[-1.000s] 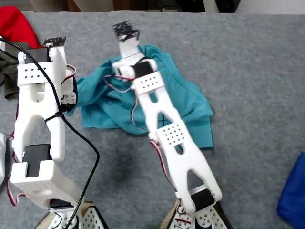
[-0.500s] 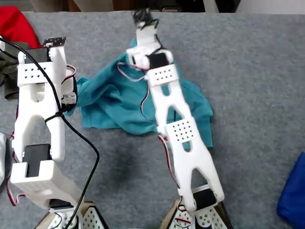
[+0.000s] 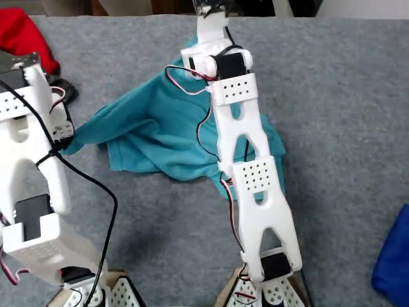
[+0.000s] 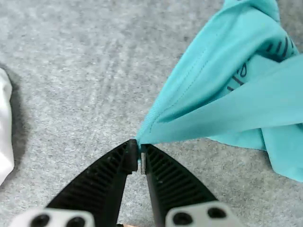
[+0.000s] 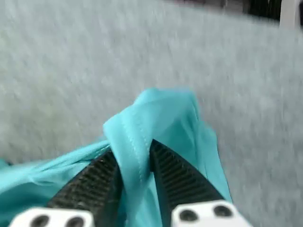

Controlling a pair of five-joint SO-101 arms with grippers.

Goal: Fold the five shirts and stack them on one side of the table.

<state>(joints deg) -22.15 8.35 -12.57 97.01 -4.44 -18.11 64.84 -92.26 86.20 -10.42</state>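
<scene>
Both arms have hold of the teal shirt (image 3: pixel 160 131); the left gripper (image 4: pixel 139 153) is pinched tight on a corner of the fabric, low over the grey table (image 3: pixel 339 96) toward its left side; the right gripper (image 5: pixel 134 153) is clamped on a bunched fold up at the table's far edge; the cloth draws out between the two holds, and I'd say that's to spread it flat ready for folding; a red garment (image 3: pixel 19 32) lies at the far left corner, a blue one (image 3: pixel 393 256) at the right edge; early days, by the look of it, with this shirt unfolded.

Soft, even light, seemingly overhead, leaves faint shadows on the table (image 3: pixel 345 96).
</scene>
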